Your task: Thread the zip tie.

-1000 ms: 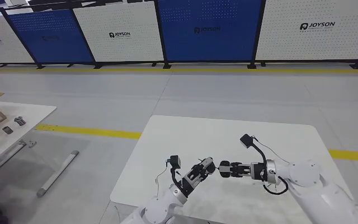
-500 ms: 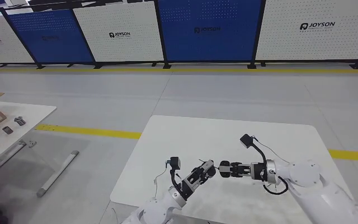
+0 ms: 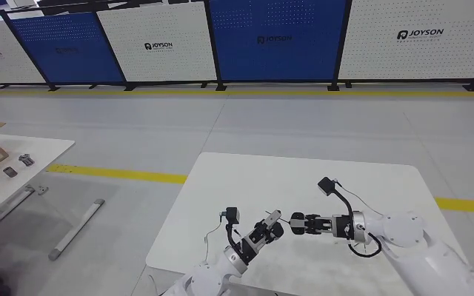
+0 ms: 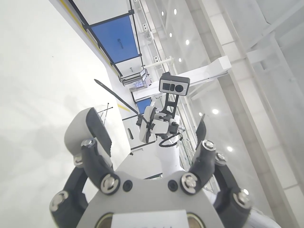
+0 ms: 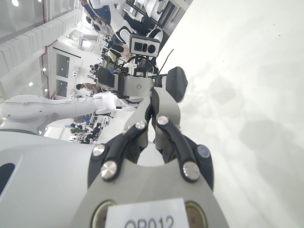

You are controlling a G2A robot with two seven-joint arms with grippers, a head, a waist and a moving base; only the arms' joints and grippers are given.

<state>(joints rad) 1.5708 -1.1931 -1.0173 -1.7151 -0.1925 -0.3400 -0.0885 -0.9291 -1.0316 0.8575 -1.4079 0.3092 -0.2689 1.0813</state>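
Top view had my arms meeting over the near part of the white counter (image 3: 244,177), the left arm (image 3: 222,268) angled up from the near left and the right arm (image 3: 400,233) stretched in from the right, jaws nearly nose to nose but apart. My right jaws were clamped on one end of the black zip tie (image 4: 118,99), its pointed tail free in the air toward the left. My left jaws stood wide apart, holding nothing, placed, I judged, to receive that tail.
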